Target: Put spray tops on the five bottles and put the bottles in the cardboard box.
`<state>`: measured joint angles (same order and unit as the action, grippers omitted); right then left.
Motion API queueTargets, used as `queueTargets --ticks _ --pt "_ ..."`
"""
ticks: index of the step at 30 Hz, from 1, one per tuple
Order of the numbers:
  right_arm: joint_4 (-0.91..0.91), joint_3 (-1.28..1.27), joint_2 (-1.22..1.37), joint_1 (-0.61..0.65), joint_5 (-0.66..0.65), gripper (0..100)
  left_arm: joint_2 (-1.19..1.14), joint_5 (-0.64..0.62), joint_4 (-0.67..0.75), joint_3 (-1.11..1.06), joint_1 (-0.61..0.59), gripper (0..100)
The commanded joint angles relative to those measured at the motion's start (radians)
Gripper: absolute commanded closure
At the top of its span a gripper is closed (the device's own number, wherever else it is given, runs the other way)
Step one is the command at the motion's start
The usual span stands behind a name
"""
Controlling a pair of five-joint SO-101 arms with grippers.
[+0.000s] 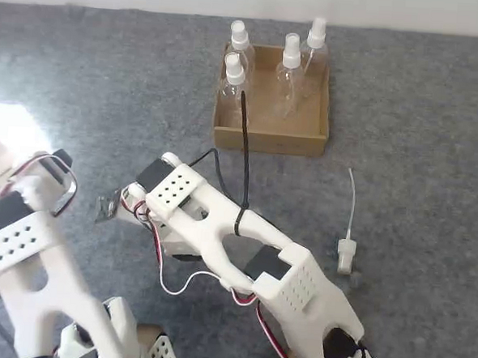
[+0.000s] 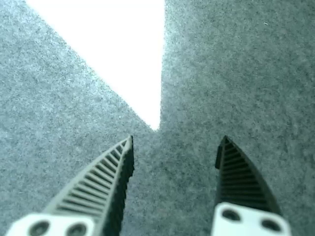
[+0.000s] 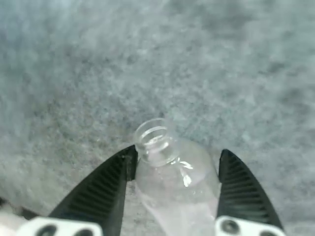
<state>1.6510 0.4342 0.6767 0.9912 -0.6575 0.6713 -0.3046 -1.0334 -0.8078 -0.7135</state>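
Observation:
A clear bottle (image 3: pixel 172 182) with no top lies on the grey carpet between my right gripper's (image 3: pixel 177 152) fingers, which press against its shoulder and side, neck pointing away. In the high view that gripper (image 1: pixel 111 208) is low at centre left. My left gripper (image 2: pixel 177 140) hangs open over bare carpet and holds nothing; in the high view it (image 1: pixel 65 188) is at the far left. The cardboard box (image 1: pixel 270 140) at the back holds several capped bottles (image 1: pixel 233 77), upright. A loose spray top (image 1: pixel 346 254) with a long tube lies on the right.
Grey carpet (image 1: pixel 421 117) covers the table. A bright sunlit patch (image 1: pixel 11 128) lies on it at the far left, beside the left arm. A black cable (image 1: pixel 244 139) runs from the right arm over the box's front wall.

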Motion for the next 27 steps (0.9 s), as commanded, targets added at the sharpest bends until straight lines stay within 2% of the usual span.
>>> queueTargets --ticks 1,8,11,16,27 --pt "0.008 0.112 -0.015 -0.042 0.218 79.8 0.034 -0.006 0.012 0.010 -0.005 75" --pt "-0.045 0.137 -0.015 -0.073 0.514 79.7 0.034 -0.006 0.011 0.010 -0.005 75" --pt "-0.048 0.137 -0.015 -0.079 0.568 79.1 0.034 -0.006 0.011 0.010 -0.005 75" --pt "-0.008 0.138 -0.018 -0.076 0.529 69.2 0.034 -0.006 0.011 0.010 -0.005 75" --pt "0.056 0.187 0.018 -0.061 0.219 69.0 0.034 -0.006 0.011 0.010 -0.005 75"
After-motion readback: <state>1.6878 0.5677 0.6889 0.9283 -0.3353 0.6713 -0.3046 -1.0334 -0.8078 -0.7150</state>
